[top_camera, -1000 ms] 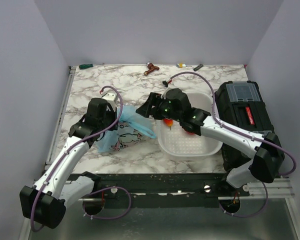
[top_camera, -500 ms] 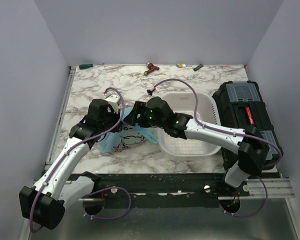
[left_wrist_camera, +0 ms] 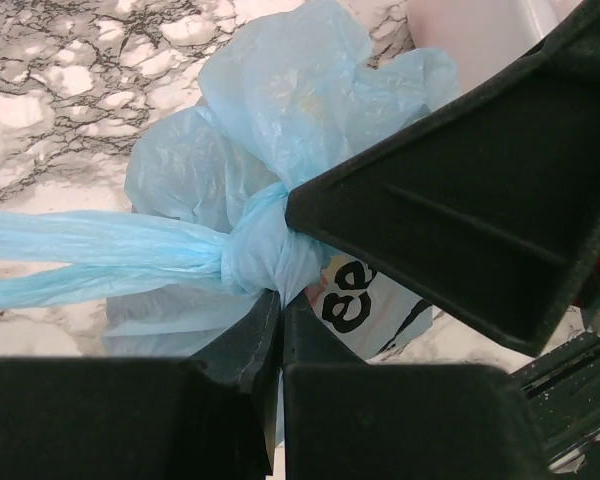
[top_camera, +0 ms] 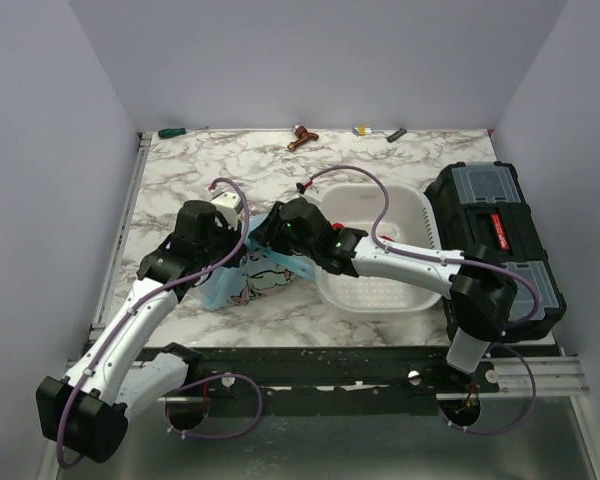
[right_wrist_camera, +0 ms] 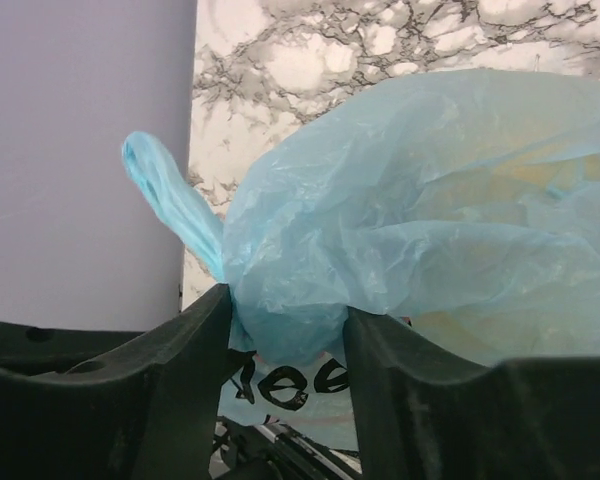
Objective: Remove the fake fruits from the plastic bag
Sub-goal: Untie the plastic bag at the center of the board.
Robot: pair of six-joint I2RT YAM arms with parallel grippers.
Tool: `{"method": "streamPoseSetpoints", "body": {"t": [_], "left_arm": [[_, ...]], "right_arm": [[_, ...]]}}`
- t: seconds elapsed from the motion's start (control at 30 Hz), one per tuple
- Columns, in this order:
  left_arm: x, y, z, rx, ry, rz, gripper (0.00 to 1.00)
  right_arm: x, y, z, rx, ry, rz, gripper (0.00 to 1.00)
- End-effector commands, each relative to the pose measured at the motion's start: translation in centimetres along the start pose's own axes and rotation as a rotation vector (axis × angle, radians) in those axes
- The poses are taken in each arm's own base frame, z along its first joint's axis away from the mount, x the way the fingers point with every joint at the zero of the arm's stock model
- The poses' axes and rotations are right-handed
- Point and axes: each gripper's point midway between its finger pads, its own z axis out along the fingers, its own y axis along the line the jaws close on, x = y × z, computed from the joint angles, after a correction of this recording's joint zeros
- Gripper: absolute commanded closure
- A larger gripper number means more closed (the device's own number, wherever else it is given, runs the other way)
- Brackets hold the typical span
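Lettering: the plastic bag carries a white printed panel with bold black letters; two lowercase "e" shapes are readable in the left wrist view, and the rest is covered by the fingers; the same letters show low in the right wrist view, partly hidden. The black toolbox has a red label, too small to read.

Arm pose: the left arm reaches forward and inward from its base, wrist bent down over the bag; the left hand has its fingers pressed together on the gathered blue neck of the bag, with no gap visible. The right arm stretches leftward across the middle of the white basket; the right hand has its fingers part-way apart, a bunched fold of the bag filling the space and touching both. The two hands sit just beside each other.

Bag position: it lies on the marble counter, just left of the basket, printed face up; its long axis runs roughly left to right, the gathered top at the far side under the hands; one twisted handle sticks out free.

Contents: the fake fruits cannot be made out singly; only a faint yellow tint shows through the film.
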Motion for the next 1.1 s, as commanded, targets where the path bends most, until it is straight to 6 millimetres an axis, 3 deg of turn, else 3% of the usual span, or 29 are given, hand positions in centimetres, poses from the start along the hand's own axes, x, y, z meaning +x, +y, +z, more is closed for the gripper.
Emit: {"method": "streamPoseSetpoints", "body": {"t": [0.0,0.13,0.3,0.4,0.57,0.9,1.07], "left_arm": [[-1.3,-0.7,-0.3,0.029,-0.046,0.024,1.0],[-1.3,0.3,-0.5,-0.035,-0.056,0.017,1.0],[-1.8,1.7,-1.0,-0.122,-0.067,-0.005,1.0],[-2.4,4.0,-2.1,-0.264,-0.112,-0.037,1.0],[-3.2,7.0,-4.9,-0.463,-0.223,-0.105,1.0],[-4.4,9.5,-9.4,-0.623,-0.432,-0.196,1.0],[-4.3,9.2,-9.4,-0.597,-0.465,-0.187,1.0]], "right_arm": [[-1.4,0.4,0.3,0.021,-0.066,0.026,0.55],[-2.1,-1.1,-0.7,0.046,-0.121,0.043,0.71],[-2.9,-1.2,-1.7,0.05,-0.152,0.016,0.91],[-3.6,-1.1,-1.9,0.036,-0.145,0.003,0.98],[-3.7,-0.7,-2.1,-0.038,-0.124,0.009,0.99],[-4.7,-2.4,-2.5,-0.078,-0.071,-0.006,0.99],[-4.4,-2.3,-2.7,-0.117,-0.032,-0.043,0.99]]}}
